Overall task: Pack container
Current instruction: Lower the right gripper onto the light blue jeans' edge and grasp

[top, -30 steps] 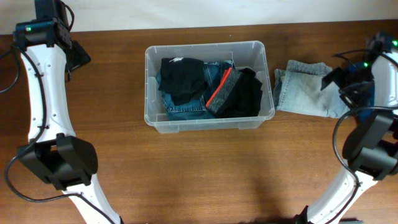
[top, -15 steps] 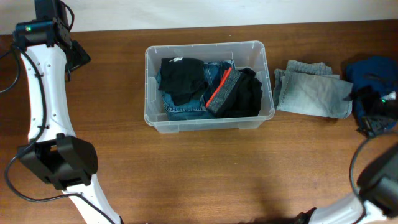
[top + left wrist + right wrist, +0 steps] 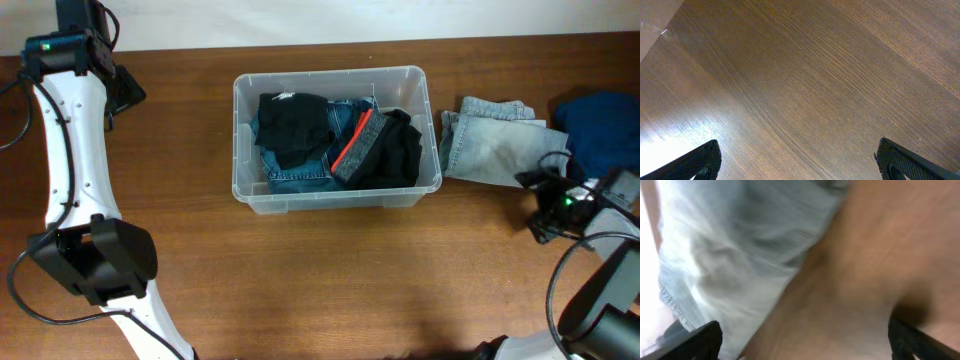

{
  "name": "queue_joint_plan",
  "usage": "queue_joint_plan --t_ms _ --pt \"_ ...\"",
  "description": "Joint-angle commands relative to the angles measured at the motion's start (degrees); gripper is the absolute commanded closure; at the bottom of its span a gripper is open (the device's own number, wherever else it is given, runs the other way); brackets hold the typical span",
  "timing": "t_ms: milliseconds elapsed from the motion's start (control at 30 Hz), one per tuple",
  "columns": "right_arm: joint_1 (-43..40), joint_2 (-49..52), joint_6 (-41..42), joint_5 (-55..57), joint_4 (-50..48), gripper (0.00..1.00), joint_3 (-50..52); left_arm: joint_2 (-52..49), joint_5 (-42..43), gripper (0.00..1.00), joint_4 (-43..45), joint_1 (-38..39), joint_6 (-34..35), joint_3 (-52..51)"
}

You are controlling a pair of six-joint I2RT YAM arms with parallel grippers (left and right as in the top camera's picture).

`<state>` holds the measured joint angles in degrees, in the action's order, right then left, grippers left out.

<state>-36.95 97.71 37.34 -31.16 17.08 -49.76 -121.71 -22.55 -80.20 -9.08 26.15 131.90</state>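
Container [image 3: 330,199] at centre of table [image 3: 330,285], dark clothes [image 3: 295,125] inside. We've got light jeans [image 3: 495,148] and navy garment [image 3: 600,125] left outside, to its right. Left gripper [image 3: 800,162] and right gripper [image 3: 802,342] both spread wide, empty.

left arm [image 3: 62,150] is stretched long up the left side — white link rising from its dark base joint [image 3: 95,262] to the wrist at the far corner, green light on up there. left gripper [image 3: 127,90] hangs off that wrist, angled inward; on its own camera the two black fingertips [image 3: 702,159] sit in the bottom corners, spread wide and empty. over to the right arm [image 3: 600,290] — folded in tight at the near right corner, wrist low, green light glowing. right gripper [image 3: 537,207] points leftward, and its blurred camera shows both fingertips [image 3: 697,339] far apart, holding nothing
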Motion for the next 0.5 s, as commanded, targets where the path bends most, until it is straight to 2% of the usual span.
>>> queue_joint_plan --t_ms 0,300,467 --pt "3.8 0.2 5.6 1.6 -2.0 0.01 1.0 -0.2 -0.4 0.01 0.0 -0.1 0.0 0.0" --pt "10.8 3.0 25.8 10.0 -6.9 0.01 1.0 -0.2 -0.4 0.01 0.0 -0.1 0.0 0.0" --pt "11.1 8.3 28.1 10.0 -13.8 0.02 1.0 -0.2 -0.4 0.0 0.0 -0.1 0.0 0.0"
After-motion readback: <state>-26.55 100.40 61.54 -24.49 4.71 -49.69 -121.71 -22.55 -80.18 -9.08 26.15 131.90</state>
